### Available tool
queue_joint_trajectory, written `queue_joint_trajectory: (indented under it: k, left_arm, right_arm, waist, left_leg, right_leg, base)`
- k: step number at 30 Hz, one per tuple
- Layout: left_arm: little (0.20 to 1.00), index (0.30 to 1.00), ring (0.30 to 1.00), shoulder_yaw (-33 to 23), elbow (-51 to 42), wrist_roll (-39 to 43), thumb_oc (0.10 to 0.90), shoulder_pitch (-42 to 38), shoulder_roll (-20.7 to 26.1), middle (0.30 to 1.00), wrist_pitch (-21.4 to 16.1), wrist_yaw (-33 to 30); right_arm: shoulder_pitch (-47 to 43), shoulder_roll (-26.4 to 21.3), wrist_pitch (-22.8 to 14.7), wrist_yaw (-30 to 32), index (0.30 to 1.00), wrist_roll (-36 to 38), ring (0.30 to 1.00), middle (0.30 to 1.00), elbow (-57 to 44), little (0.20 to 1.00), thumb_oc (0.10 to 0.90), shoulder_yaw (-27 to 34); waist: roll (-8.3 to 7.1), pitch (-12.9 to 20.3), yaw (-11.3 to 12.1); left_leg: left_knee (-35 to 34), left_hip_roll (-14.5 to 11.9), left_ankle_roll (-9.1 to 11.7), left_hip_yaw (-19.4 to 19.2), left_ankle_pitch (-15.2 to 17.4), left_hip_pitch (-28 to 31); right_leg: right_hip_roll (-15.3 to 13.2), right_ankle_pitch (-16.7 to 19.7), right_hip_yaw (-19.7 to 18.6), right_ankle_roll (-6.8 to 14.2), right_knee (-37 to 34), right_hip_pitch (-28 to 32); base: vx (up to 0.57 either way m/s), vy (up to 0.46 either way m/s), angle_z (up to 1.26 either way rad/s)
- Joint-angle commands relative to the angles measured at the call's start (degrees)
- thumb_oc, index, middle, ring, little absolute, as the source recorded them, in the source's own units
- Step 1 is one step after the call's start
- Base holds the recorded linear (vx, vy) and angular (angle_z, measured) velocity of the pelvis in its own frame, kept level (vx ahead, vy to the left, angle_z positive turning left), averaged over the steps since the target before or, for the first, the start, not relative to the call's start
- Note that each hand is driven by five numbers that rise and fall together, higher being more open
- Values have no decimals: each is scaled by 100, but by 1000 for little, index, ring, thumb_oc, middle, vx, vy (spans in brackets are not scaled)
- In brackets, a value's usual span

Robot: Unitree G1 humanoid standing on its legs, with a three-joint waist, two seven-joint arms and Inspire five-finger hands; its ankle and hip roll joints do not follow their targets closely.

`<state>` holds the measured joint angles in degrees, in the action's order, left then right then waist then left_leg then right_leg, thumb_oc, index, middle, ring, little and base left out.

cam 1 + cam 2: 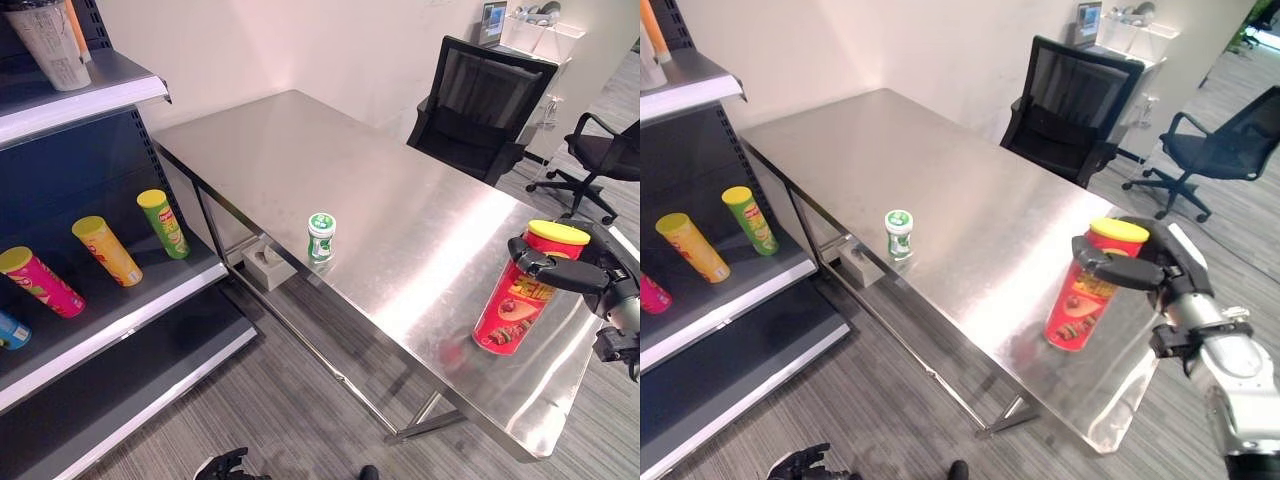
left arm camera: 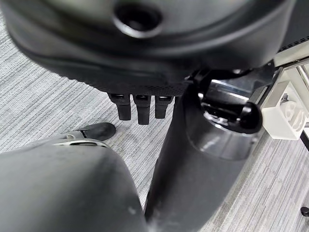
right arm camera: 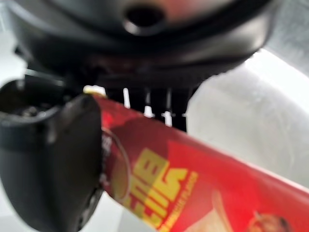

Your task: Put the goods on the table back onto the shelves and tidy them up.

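The right arm is silver-grey with a smooth rounded forearm shell, joined to its hand by a dark ribbed wrist collar. The right hand [image 1: 1140,268] is dark, almost black, with blocky fingers and a thick thumb (glossy at its rounded tip). The left hand [image 2: 140,104] is dark too, with short squared fingertips.

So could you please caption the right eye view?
Right robot hand grips a red can on the steel table.
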<state>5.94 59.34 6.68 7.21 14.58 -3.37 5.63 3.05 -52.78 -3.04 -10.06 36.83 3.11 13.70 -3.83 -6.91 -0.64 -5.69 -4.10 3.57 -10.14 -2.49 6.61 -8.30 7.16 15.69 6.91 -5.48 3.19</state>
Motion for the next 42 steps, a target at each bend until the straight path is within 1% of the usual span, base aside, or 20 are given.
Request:
queue_joint_trajectory:
  k: [1, 8, 12, 13, 15, 18, 21, 23, 24, 25, 28, 29, 32, 33, 34, 36, 38, 39, 41, 42]
  left_arm:
    - [900, 900, 900, 124, -34, -10, 800, -130, 321, 900, -47, -47]
    - [900, 900, 900, -20, -163, 243, 800, -8, 359, 900, -84, -202]
    - [900, 900, 900, -20, -277, 446, 800, 185, 297, 900, -57, -265]
    - [900, 900, 900, 7, -282, 527, 800, 189, 261, 900, -33, -303]
    - [900, 900, 900, -6, -275, 633, 800, 137, 222, 900, -14, -363]
    - [900, 900, 900, -33, -290, 689, 800, 62, 188, 900, -11, -407]
    - [900, 900, 900, -110, -300, 664, 800, 82, 156, 900, -25, -451]
    - [900, 900, 900, -117, -303, 650, 800, 80, 165, 900, -26, -461]
    - [900, 900, 900, -80, -363, 561, 800, 74, 198, 900, -30, -452]
    - [900, 900, 900, -52, -425, 458, 800, 103, 227, 900, -20, -438]
    - [900, 900, 900, 2, -495, 364, 800, 136, 221, 900, 2, -412]
    - [900, 900, 900, 71, -541, 260, 800, 109, 254, 900, -1, -402]
    - [900, 900, 900, 85, -610, 18, 800, 14, 465, 900, -34, -395]
    - [900, 900, 900, 83, -611, 16, 800, 16, 475, 900, -33, -394]
    - [900, 900, 900, 46, -668, 69, 800, -31, 584, 900, -23, -406]
    - [900, 900, 900, -28, -633, 129, 800, -74, 622, 900, -27, -456]
    - [900, 900, 900, -65, -631, 155, 800, -35, 611, 900, 3, -450]
    - [900, 900, 900, -78, -603, 199, 800, -2, 566, 900, 46, -438]
    - [900, 900, 900, -32, -646, 240, 800, 2, 485, 900, 61, -414]
    - [900, 900, 900, 26, -744, 241, 800, 19, 393, 900, 49, -367]
  right_arm:
    - [-1193, -155, -775, 387, 300, 288, 300, 300, -581, 300, 400, 449]
    - [-2137, 207, -1175, 1041, 300, -304, 300, 300, -1326, 300, 400, 233]
    - [-2762, 573, -1417, 1433, 300, -631, 300, 300, -1619, 300, 400, -48]
    - [-3018, 677, -1462, 1576, 300, -803, 300, 300, -1663, 300, 400, -214]
    - [-3185, 698, -1510, 1755, 300, -1038, 300, 300, -1715, 300, 400, -259]
    - [-3274, 659, -1469, 1895, 300, -1276, 300, 300, -1757, 300, 400, -349]
    - [-3373, 655, -1389, 2015, 300, -1626, 300, 300, -1774, 300, 400, -479]
    - [-3322, 675, -1372, 2011, 300, -1673, 300, 300, -1809, 300, 400, -488]
    - [-3243, 685, -1343, 1961, 300, -1690, 300, 300, -1843, 300, 400, -498]
    - [-3203, 745, -1266, 1910, 300, -1704, 300, 300, -1865, 300, 400, -521]
    - [-3146, 783, -1193, 1864, 300, -1704, 300, 300, -1934, 300, 400, -473]
    - [-3075, 888, -1181, 1883, 300, -1754, 300, 300, -1938, 300, 400, -460]
    - [-2844, 1141, -1044, 1900, 300, -2002, 300, 300, -2022, 300, 400, -381]
    - [-2834, 1154, -1039, 1899, 300, -2006, 300, 300, -2033, 300, 400, -372]
    - [-2720, 1243, -1019, 1878, 300, -2095, 300, 300, -2137, 300, 400, -399]
    - [-2645, 1308, -1054, 1874, 300, -2149, 300, 300, -2237, 300, 400, -416]
    - [-2544, 1289, -1059, 1836, 300, -2185, 300, 300, -2325, 300, 400, -375]
    - [-2432, 1306, -1067, 1774, 300, -2199, 300, 300, -2388, 300, 400, -375]
    - [-2379, 1290, -1077, 1716, 300, -2253, 300, 300, -2348, 300, 400, -509]
    - [-2376, 1247, -1033, 1631, 300, -2270, 300, 300, -2371, 300, 400, -607]
  waist:
    - [-150, 143, 322]
    - [-29, 208, 524]
    - [119, 155, 837]
    - [171, 58, 1057]
    - [220, -81, 1173]
    - [185, -201, 1134]
    - [134, -255, 1068]
    - [130, -236, 1012]
    - [178, -160, 881]
    - [288, -74, 808]
    - [398, 59, 744]
    - [477, 101, 750]
    - [424, 107, 788]
    - [403, 110, 788]
    - [347, -43, 641]
    - [365, -127, 588]
    - [416, -157, 560]
    - [422, -210, 537]
    - [343, -248, 487]
    - [267, -276, 446]
  left_leg:
    - [69, -254, 304, -87, 373, -121]
    - [69, -381, 410, 138, 253, -160]
    - [69, -600, 597, 534, -91, -360]
    - [69, -652, 702, 765, -307, -587]
    - [102, -701, 812, 917, -518, -905]
    - [267, -805, 735, 555, -615, -1099]
    - [881, -1110, 651, 330, -129, -788]
    - [951, -1256, 636, 255, -66, -667]
    - [1084, -1607, 738, 111, -64, -363]
    - [1004, -1734, 875, 44, -83, -118]
    - [661, -1587, 909, 0, 124, 39]
    - [354, -1383, 846, -79, 313, 47]
    - [75, -734, 575, -12, 578, -6]
    - [77, -716, 564, -11, 580, -11]
    - [69, -414, 358, 141, 505, -129]
    - [69, -208, 189, 228, 447, -188]
    - [69, -64, 48, 363, 365, -234]
    - [69, 93, -40, 505, 337, -254]
    - [69, 278, -69, 645, 331, -302]
    - [69, 448, -78, 851, 358, -314]
  right_leg:
    - [-519, -244, 235, 613, 48, 273]
    - [-378, -448, 311, 492, 48, 402]
    - [-53, -774, 401, 279, 48, 537]
    - [49, -883, 516, 204, 48, 557]
    - [73, -951, 861, 147, 48, 584]
    - [-45, -842, 1191, 140, 48, 527]
    - [-289, -612, 1512, 162, 48, 458]
    - [-364, -556, 1615, 178, 48, 439]
    - [-516, -520, 1683, 289, 79, 419]
    - [-642, -406, 1779, 373, 94, 395]
    - [-876, -151, 1857, 534, 96, 301]
    - [-1165, 131, 1927, 714, 106, 197]
    - [-1732, 657, 1825, 809, 123, -12]
    - [-1750, 662, 1825, 809, 123, -16]
    - [-1772, 781, 1210, 782, 419, -254]
    - [-1375, 224, 495, 631, 839, -396]
    - [-814, -386, 267, 380, 1277, -445]
    - [-201, -828, 199, 179, 1511, -534]
    - [349, -984, -59, 30, 1306, -575]
    - [621, -922, -523, -49, 862, -481]
  base:
    - [-26, -58, 2]
    - [-34, -109, 15]
    - [-129, -221, 46]
    - [-244, -232, 50]
    - [-268, -145, 77]
    - [-230, 11, 156]
    - [-184, 116, 63]
    - [-97, 190, 74]
    - [-68, 410, 87]
    - [-76, 547, 72]
    - [-58, 363, 72]
    - [-134, 612, 39]
    - [-129, 536, 30]
    - [-144, 506, 52]
    - [-123, 370, 49]
    - [-105, 404, 75]
    - [-9, 292, 102]
    - [28, 243, 44]
    - [36, 133, 29]
    - [74, 46, 63]
